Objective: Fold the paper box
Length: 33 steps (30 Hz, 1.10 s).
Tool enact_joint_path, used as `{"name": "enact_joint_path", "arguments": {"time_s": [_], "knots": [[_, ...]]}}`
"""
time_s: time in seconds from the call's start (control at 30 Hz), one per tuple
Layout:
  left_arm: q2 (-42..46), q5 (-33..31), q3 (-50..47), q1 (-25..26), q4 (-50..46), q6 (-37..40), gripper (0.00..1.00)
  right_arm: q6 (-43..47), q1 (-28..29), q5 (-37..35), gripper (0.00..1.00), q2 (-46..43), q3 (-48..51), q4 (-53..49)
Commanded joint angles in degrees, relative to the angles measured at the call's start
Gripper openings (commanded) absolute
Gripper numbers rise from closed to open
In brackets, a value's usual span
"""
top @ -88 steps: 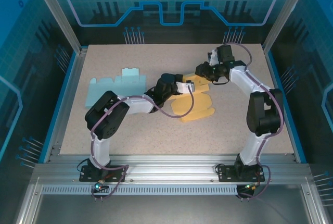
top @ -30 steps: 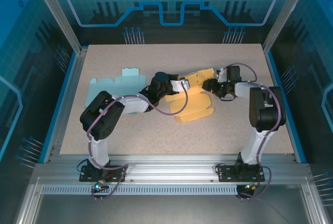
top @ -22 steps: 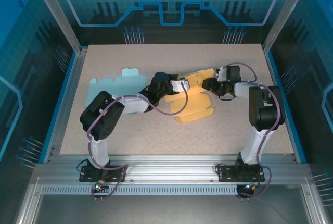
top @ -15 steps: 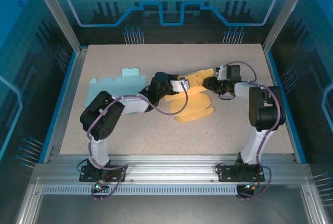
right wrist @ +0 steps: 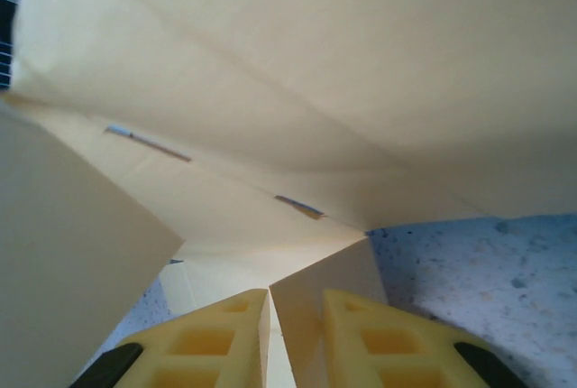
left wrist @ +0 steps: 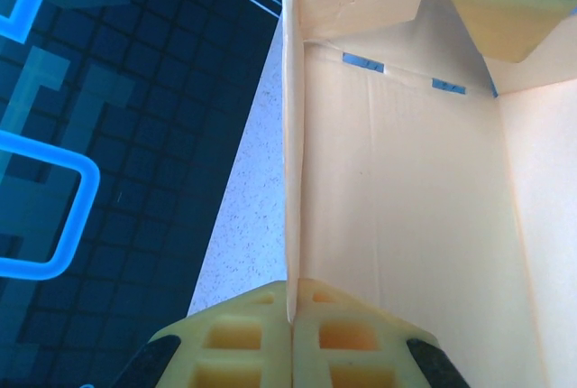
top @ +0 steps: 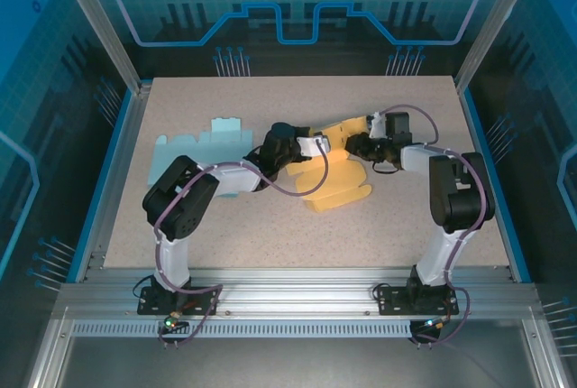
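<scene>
The yellow paper box [top: 338, 176] lies partly folded mid-table, its near flaps flat and its far part raised. My left gripper [top: 315, 145] reaches in from the left. In the left wrist view it [left wrist: 292, 291] is shut on the thin top edge of an upright side wall [left wrist: 294, 135], with the box's inner panel [left wrist: 406, 207] stretching away. My right gripper [top: 353, 145] comes from the right at the box's far end. In its wrist view its jaws [right wrist: 297, 296] stand narrowly apart around a small flap [right wrist: 329, 280], which leans on the right finger, with a sliver of gap beside the left one.
A flat light-blue paper blank [top: 194, 146] lies on the speckled table [top: 270, 235] to the left, behind the left arm. Blue rails [top: 108, 180] and aluminium frame posts border the table. The left arm's cable loops over the middle.
The right gripper's jaws have narrowed around the box's flap and the arm has lowered. The left gripper keeps its grip on the wall edge, nudged a little right.
</scene>
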<state>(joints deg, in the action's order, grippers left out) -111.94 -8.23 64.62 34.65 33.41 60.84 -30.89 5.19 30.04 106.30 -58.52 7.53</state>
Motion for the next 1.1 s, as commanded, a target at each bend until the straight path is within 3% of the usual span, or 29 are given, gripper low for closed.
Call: {"name": "enact_joint_path", "arguments": {"time_s": [0.0,0.37,0.8,1.07], "knots": [[-1.48,-0.91,2.13,0.15,-1.57,1.72,0.0,-3.29,1.28,0.66,0.23,1.22,1.69,4.32],[-2.14,-1.62,2.53,0.52,-1.86,3.68,0.0,-5.02,2.01,-0.89,0.24,3.27,2.36,3.13],[-2.93,-2.4,-2.04,1.02,7.09,16.56,0.0,1.29,-2.74,-2.4,0.37,-10.97,6.39,-7.13],[-5.3,-2.84,-2.4,1.37,11.67,20.02,0.0,3.74,-9.6,-3.76,0.37,-15.48,3.38,-13.75]]}}
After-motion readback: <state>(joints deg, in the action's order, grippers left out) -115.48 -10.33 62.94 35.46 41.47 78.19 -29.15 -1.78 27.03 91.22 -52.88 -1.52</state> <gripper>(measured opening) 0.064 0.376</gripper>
